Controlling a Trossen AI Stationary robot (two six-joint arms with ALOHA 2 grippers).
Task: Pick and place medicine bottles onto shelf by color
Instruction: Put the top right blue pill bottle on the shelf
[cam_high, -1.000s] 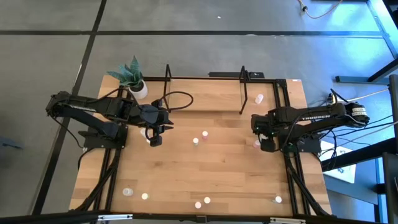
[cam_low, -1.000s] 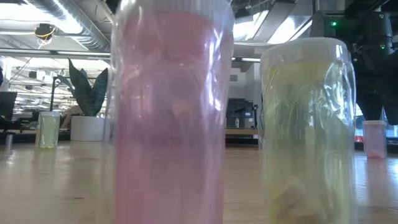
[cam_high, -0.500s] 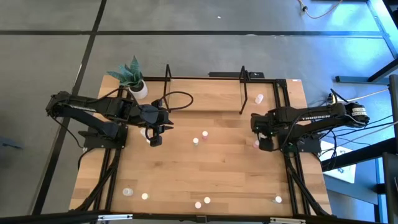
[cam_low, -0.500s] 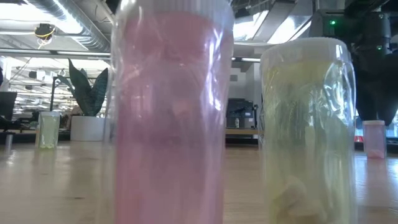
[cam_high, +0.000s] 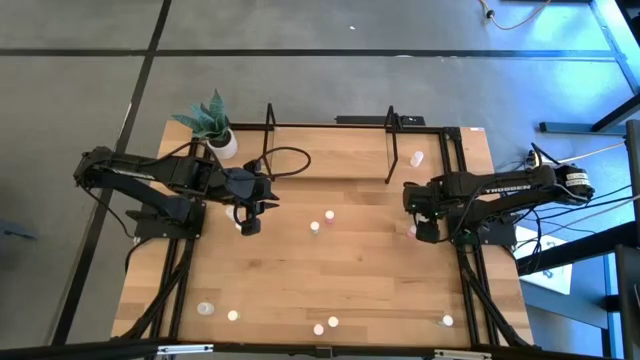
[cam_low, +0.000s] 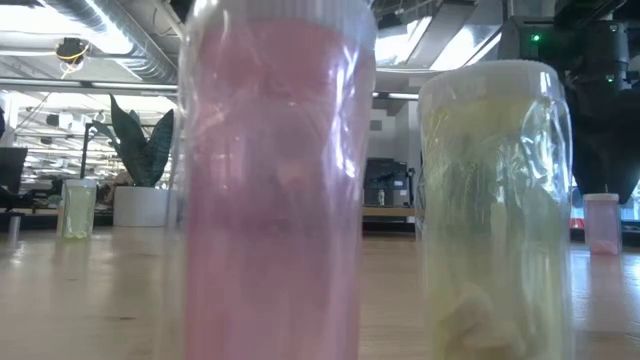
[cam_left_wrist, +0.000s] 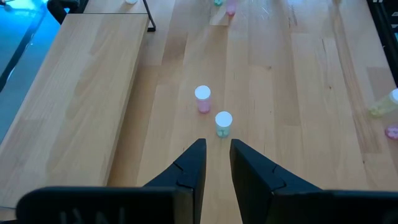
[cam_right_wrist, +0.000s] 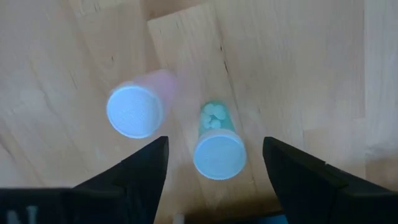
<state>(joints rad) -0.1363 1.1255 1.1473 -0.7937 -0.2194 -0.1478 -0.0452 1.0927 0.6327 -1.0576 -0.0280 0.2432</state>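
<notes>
Green-tinted medicine bottle (cam_right_wrist: 217, 144), upright on the tabletop (cam_right_wrist: 298, 74) directly beneath my right gripper (cam_right_wrist: 214, 163), white cap facing up and pale tablets visible through its clear wall. Judged light and rigid, a smooth plastic cylinder likely to slip or tip if pinched off-centre; best taken across the body just below the cap, fingers level. A pink bottle (cam_right_wrist: 138, 109) stands just beside it, close enough that one finger could knock it during descent. My right gripper stands wide open, one finger on each side of the green bottle, not touching it.

In the high view this pair sits near the right edge of the table, close in front of the shelf (cam_high: 330, 155), whose light board and black end frames lie at the far side. My left gripper (cam_left_wrist: 216, 160) hangs over the table's left-centre, fingers narrowly parted and empty, pointing toward two further bottles, one pink (cam_left_wrist: 203, 99) and one greenish (cam_left_wrist: 223, 123), standing near each other. More bottles are scattered along the near edge (cam_high: 232, 315). A potted plant (cam_high: 213, 125) stands at the shelf's left end.
</notes>
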